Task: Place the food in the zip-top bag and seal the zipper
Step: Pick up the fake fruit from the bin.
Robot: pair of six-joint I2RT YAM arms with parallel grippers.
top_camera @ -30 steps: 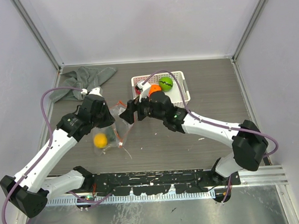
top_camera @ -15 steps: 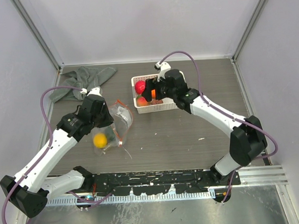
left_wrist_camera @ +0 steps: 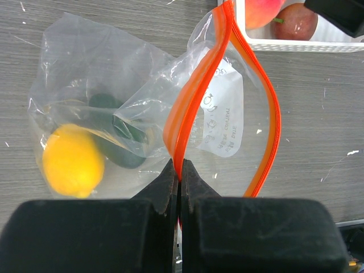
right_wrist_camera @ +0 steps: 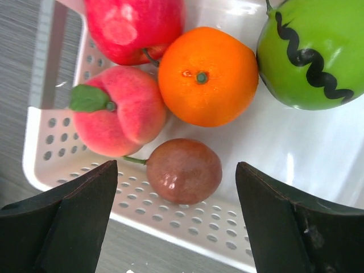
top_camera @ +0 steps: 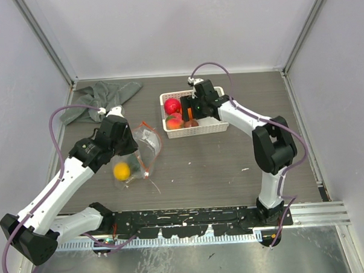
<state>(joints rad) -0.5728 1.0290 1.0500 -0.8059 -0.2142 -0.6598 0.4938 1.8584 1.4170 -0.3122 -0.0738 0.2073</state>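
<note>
Bag (left_wrist_camera: 136,108): lay left of centre, mouth gaping toward basket (right_wrist_camera: 193,230); yellow fruit (left_wrist_camera: 73,161) inside.
Zipper (left_wrist_camera: 196,96): unsealed, one lip pinched.
Left gripper (left_wrist_camera: 180,170): clamped tight on zipper.
Right gripper (right_wrist_camera: 176,182): spread wide, empty, over brown fruit (right_wrist_camera: 185,168).
Basket: far centre; held brown fruit, red fruit (right_wrist_camera: 133,25), orange fruit (right_wrist_camera: 207,77), peach fruit (right_wrist_camera: 119,111), green fruit (right_wrist_camera: 310,54).

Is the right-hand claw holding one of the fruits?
No, the right gripper hangs open above the brown fruit in the white basket, its fingers gripping nothing.
</note>
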